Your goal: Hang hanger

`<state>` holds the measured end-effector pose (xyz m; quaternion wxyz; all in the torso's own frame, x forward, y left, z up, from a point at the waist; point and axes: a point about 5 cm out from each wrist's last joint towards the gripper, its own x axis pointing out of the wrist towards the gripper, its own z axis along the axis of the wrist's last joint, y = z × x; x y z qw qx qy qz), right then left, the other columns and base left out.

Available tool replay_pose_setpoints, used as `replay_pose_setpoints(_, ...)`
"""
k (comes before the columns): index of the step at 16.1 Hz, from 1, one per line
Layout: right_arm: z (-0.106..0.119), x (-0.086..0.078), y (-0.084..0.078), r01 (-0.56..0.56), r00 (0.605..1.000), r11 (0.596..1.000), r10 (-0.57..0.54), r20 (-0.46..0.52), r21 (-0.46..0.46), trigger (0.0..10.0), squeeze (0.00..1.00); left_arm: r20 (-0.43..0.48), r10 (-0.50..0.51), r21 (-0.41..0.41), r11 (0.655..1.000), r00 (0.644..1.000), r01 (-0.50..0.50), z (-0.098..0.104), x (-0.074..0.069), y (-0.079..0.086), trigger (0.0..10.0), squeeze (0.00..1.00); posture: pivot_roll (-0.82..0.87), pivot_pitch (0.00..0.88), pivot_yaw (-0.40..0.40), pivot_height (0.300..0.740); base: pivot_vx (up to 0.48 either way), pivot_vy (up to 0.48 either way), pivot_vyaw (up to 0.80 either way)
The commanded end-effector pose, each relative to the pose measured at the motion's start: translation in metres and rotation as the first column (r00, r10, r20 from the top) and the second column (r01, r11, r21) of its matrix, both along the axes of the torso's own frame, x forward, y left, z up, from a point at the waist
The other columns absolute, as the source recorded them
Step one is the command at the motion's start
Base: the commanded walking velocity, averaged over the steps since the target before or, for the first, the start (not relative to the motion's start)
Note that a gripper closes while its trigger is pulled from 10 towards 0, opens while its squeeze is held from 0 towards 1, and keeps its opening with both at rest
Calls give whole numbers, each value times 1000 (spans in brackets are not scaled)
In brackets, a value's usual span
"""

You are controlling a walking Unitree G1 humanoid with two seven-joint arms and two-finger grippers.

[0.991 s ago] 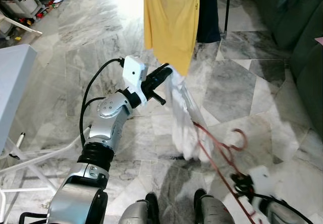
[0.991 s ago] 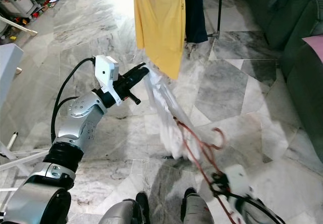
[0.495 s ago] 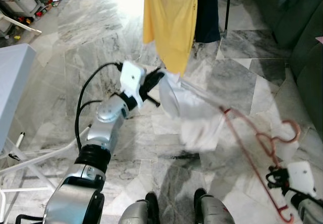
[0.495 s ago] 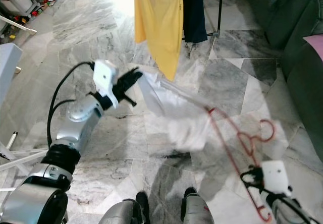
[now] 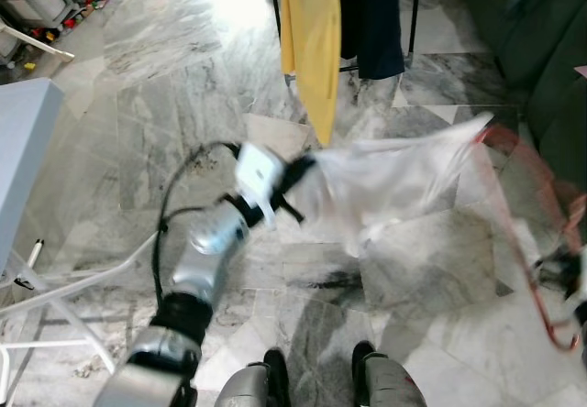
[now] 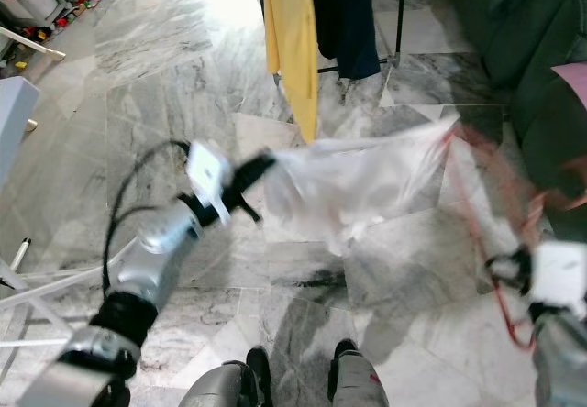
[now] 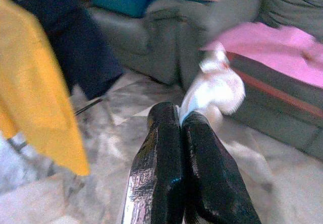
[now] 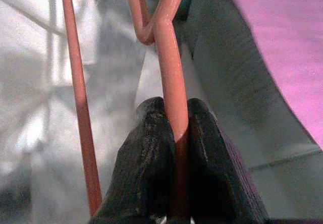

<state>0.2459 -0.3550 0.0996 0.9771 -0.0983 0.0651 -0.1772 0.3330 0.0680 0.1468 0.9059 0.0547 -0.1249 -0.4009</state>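
Note:
A white garment [image 5: 390, 187] is stretched out between my two arms, blurred by motion. My left gripper [image 5: 295, 170] is shut on one corner of it; in the left wrist view the white cloth [image 7: 214, 90] comes out from between the closed fingers [image 7: 169, 168]. A red wire hanger [image 5: 532, 242] carries the garment's other end at the right. My right gripper [image 8: 174, 133] is shut on the hanger's red wire [image 8: 169, 57], low at the right edge [image 6: 523, 269]. A clothes rack [image 5: 413, 13] stands ahead with a yellow shirt [image 5: 312, 40] and a dark garment [image 5: 371, 17] on it.
The floor is grey marble [image 5: 165, 104]. A dark green sofa [image 5: 541, 49] with a pink cloth [image 8: 282, 47] on it runs along the right. A white table [image 5: 23, 141] and thin white legs stand at the left. My own feet [image 5: 321, 375] show at the bottom.
My right gripper has swung the hanger out to the right and upward, pulling the white garment from hanging loose to stretched nearly level. The left arm has shifted slightly right and lower.

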Motion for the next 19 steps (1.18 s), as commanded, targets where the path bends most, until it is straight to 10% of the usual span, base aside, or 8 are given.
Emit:
replay_pose_setpoints(1, 7, -1, -2, 47, 997, 997, -51, 63, 62, 10000, 0, 38, -34, 47, 998, 999, 32, -5, -8, 0, 10000, 0, -231, 261, 138, 740, 0, 0, 0)
replay_pose_setpoints(9, 31, 31, 98, -392, 906, 900, 343, 248, 189, 10000, 0, 188, -88, 269, 963, 978, 35, -26, -19, -24, 10000, 0, -229, 238, 121, 740, 0, 0, 0)
replay_pose_setpoints(19, -5, 21, 110, -374, 927, 891, 359, 107, 258, 10000, 0, 277, 41, 235, 966, 960, -110, -13, -4, -9, 10000, 0, -227, 236, 120, 740, 0, 0, 0)
